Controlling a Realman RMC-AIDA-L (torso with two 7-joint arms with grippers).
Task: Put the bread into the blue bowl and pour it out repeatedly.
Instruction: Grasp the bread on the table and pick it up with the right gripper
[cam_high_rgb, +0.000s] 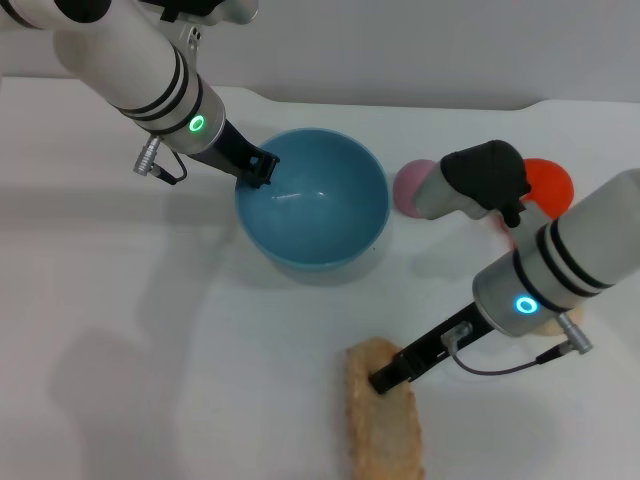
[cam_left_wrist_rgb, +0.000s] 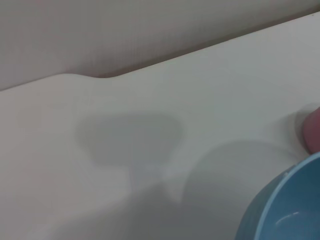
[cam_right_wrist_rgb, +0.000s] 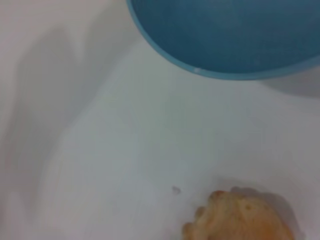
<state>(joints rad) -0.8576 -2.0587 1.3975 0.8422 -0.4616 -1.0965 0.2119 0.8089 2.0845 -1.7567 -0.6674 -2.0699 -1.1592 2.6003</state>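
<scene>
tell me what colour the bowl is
Light blue, glossy and plain; the bowl shows best in the head view.

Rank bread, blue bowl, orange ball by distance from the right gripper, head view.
From the right gripper:
1. bread, right at the fingertips, near edge of the table.
2. blue bowl, farther back, toward the left.
3. orange ball, far back, right side.

lab bench | bare white table (cam_high_rgb: 120, 300) (plain wall (cam_left_wrist_rgb: 125, 30) behind)

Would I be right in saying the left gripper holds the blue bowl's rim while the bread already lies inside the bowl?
Not quite: the head view shows the bread lying on the table under the right gripper, and the blue bowl empty. The left gripper is indeed at the rim.
</scene>
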